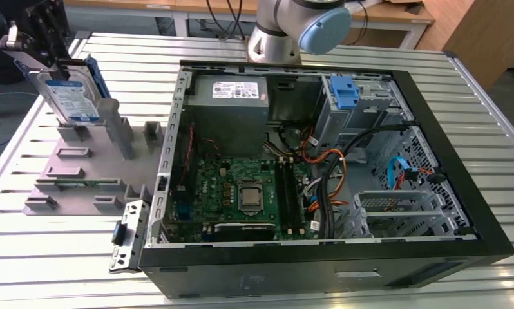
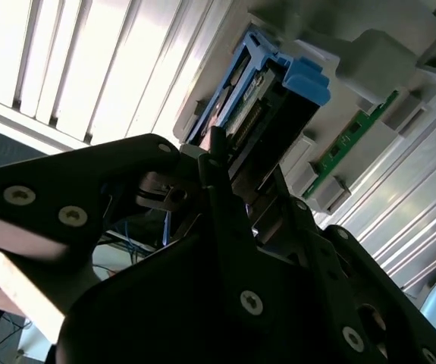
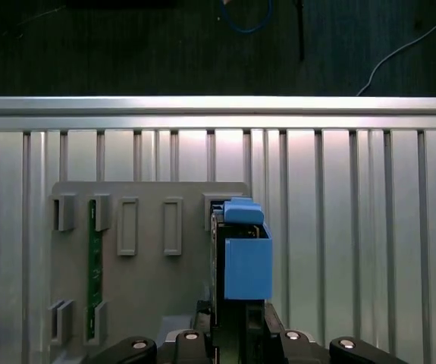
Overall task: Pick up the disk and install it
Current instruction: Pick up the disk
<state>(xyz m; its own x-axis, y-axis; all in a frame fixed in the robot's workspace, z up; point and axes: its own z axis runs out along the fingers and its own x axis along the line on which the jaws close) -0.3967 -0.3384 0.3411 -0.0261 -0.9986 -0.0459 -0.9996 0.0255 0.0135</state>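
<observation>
1. The gripper [image 1: 58,67] has its black fingers clamped on the upper end of the disk [image 1: 72,100]. It holds the disk upright, blue carrier frame outward, at the far corner of the table on the exterior view's left.
2. The disk's lower edge sits at the level of the uprights of the grey fixture plate [image 1: 85,177]. Whether it has cleared its slot cannot be told.
3. In the first wrist view the slatted aluminium table [image 3: 354,227] ends at a straight rail just past the fixture plate, with dark floor and loose cords beyond.
4. On the plate, a green memory stick [image 3: 93,258] stands in a slot well apart from the disk, with vacant rectangular pockets between them.
5. The open computer case [image 1: 292,267] lies just beside the plate on the exterior view's right, and its raised metal side wall stands between the two.
6. Inside the case, the grey power supply [image 1: 231,90] fills the far corner, and the green motherboard [image 1: 239,187] lies below it.
7. A blue bracket [image 1: 346,93] sits in the drive bay at the far end on the exterior view's right. Black, orange and blue cables [image 1: 334,174] trail across the gap below that bay, towards the silver cage [image 1: 399,209].
8. The arm's base [image 1: 287,29] rises just behind the case's far wall.
</observation>
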